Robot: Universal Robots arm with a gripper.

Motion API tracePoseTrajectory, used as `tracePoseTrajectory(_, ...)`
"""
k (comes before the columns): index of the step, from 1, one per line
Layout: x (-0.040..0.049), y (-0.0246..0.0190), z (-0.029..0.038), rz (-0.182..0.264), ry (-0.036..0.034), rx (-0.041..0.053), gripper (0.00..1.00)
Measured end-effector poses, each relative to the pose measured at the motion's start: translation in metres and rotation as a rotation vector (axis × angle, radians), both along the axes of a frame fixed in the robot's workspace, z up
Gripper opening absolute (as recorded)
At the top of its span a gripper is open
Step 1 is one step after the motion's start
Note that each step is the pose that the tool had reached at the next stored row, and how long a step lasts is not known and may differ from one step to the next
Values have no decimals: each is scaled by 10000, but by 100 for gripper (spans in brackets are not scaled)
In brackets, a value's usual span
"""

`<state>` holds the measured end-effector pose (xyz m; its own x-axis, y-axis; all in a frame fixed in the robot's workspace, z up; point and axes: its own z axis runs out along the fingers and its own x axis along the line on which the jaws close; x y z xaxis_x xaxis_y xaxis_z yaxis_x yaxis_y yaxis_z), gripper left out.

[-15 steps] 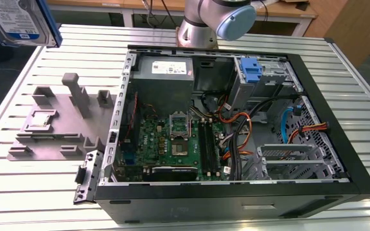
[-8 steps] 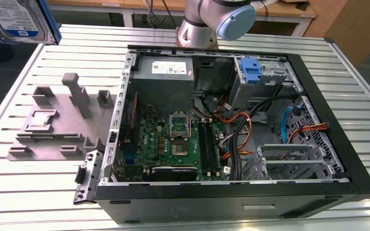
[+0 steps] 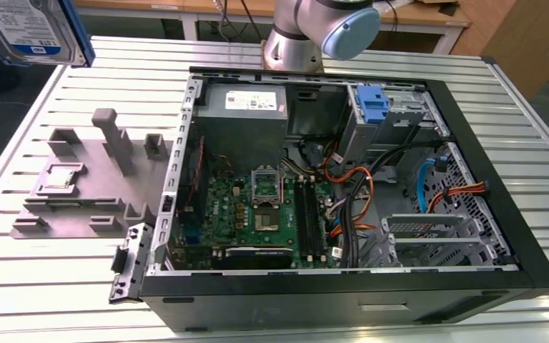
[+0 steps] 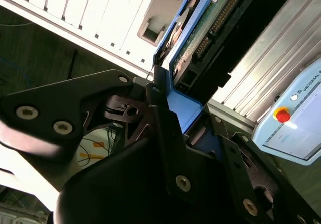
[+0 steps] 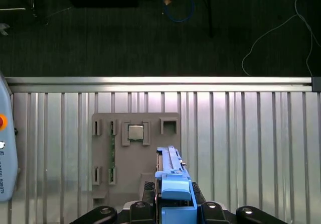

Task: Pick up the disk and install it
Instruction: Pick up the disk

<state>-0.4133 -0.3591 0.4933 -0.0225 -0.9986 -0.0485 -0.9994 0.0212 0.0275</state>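
Disk (image 3: 28, 30): silver-grey drive with a white-and-blue label and blue rails, held aloft at the upper corner of the exterior view's left, label facing the camera, partly cut by the frame edge and well apart from the case
Gripper (image 4: 183, 111): black fingers (image 4: 161, 114) closed on the blue rail end of the disk, one on each side; the drive's green circuit side and connector row run away from the jaws in the second wrist view
Grip, seen from above: in the first wrist view the gripper (image 5: 173, 198) pinches the disk (image 5: 170, 166) on edge, its thin blue side up
Plate (image 5: 103, 158): grey fixture with slots and posts, lying flat on the table under and just beside the hanging disk; a square chip (image 5: 134, 132) sits in one of its recesses
Table (image 3: 55, 300): ribbed metal top carrying both plate and case
Case (image 3: 351, 304): black tower on its side, panel off, to the exterior view's right of the plate
Inside the case: green board (image 3: 255, 207) in the middle, blue bracket (image 3: 374, 106) at the far side, grey supply box (image 3: 246, 100) beside it, orange and blue wires between
Arm (image 3: 317, 32): grey base joint standing behind the case
Pendant (image 4: 296, 116): pale handset with a red button, resting at the table's edge
Floor: dark, with loose cables (image 5: 273, 30) beyond the table
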Motion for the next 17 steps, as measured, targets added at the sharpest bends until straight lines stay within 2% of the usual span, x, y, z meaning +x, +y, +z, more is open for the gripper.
tracePoseTrajectory(5, 53, -45, 0, -2, 1, -22, 37)
tracePoseTrajectory(17, 192, -118, -1, -5, 1, -130, 37)
